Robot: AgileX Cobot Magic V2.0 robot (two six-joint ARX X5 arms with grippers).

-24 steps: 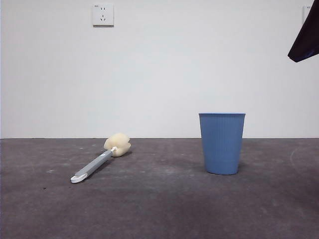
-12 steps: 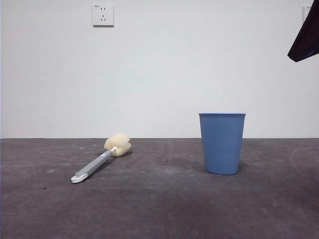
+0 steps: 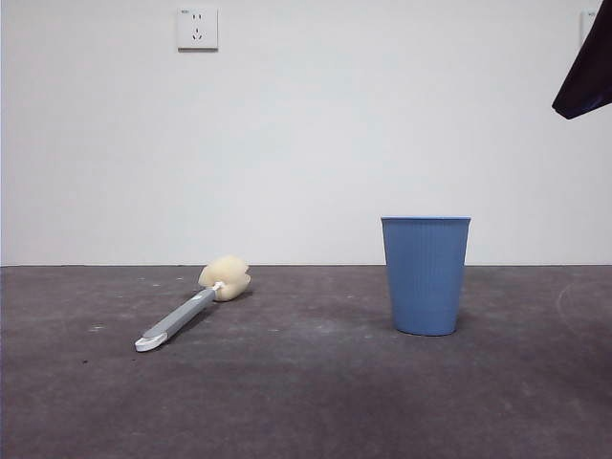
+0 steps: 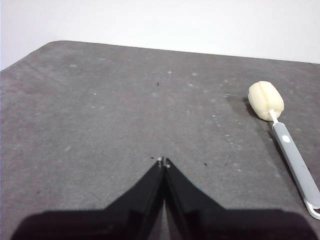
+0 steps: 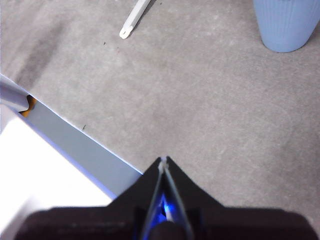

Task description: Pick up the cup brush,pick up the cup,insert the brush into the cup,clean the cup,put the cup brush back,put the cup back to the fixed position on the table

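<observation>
The cup brush [image 3: 189, 309] lies flat on the table [image 3: 306, 402] at the left, cream sponge head towards the wall, white tip towards me. It also shows in the left wrist view [image 4: 285, 140], and its white tip shows in the right wrist view [image 5: 132, 20]. The blue ribbed cup [image 3: 426, 274] stands upright at the right; its base shows in the right wrist view [image 5: 286, 22]. My left gripper [image 4: 163, 161] is shut and empty, above the table, apart from the brush. My right gripper [image 5: 163, 160] is shut and empty, well short of the cup. One arm shows as a black tip [image 3: 585, 72] at the top right corner.
A white wall with a socket [image 3: 197, 28] stands behind the table. The table's edge and a white surface beyond it [image 5: 50, 150] show in the right wrist view.
</observation>
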